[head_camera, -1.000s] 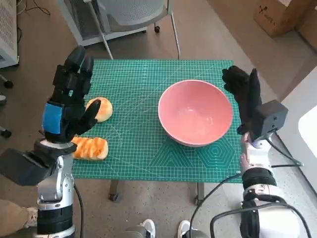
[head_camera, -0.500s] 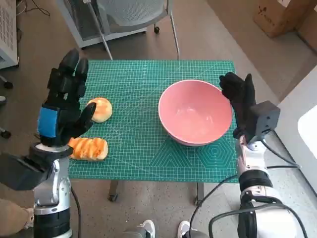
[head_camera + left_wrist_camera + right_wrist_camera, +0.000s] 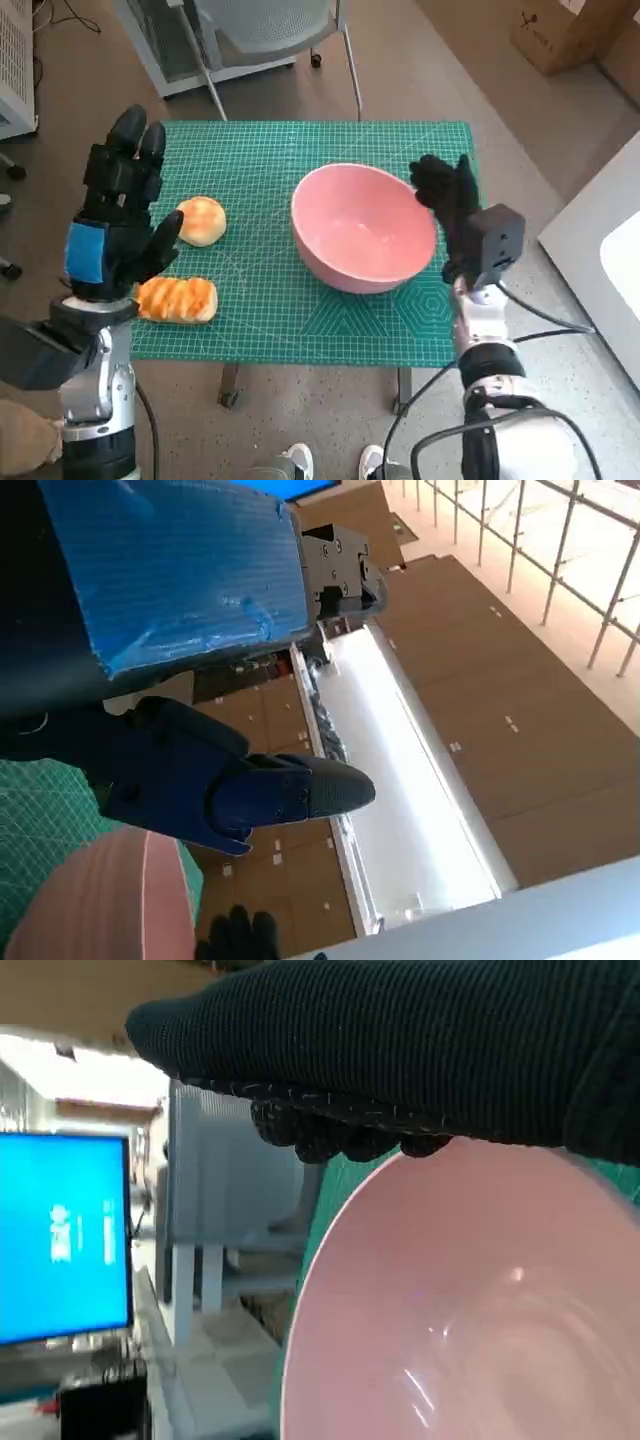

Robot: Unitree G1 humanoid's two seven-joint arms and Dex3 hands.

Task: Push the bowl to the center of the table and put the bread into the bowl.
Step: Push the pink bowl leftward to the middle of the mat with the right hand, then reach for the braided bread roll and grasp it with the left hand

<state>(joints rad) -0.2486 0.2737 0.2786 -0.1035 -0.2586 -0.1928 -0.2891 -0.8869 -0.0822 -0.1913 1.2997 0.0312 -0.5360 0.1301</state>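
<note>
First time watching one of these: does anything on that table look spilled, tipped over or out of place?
Nothing stands out. The pink bowl sits upright and empty on the green mat, with the round bun and the ridged loaf lying intact beside it.

- The bowl [image 3: 364, 228] takes up the mat's [image 3: 300, 150] middle-right; its wide open mouth is unobstructed from above.
- The right hand [image 3: 445, 195] presses on the bowl's right rim, closing that side.
- Open mat lies between the bowl and the two breads, wide enough for a hand to pass.
- The round bread [image 3: 201, 220] and the long bread [image 3: 177, 299] sit near the mat's left edge, slightly apart.
- The left hand [image 3: 115, 215], fingers spread, hovers at that edge, just beside both breads.
- The mat's far strip is bare; a chair [image 3: 270, 30] stands beyond it.
- The near strip in front of the bowl is bare too.
</note>
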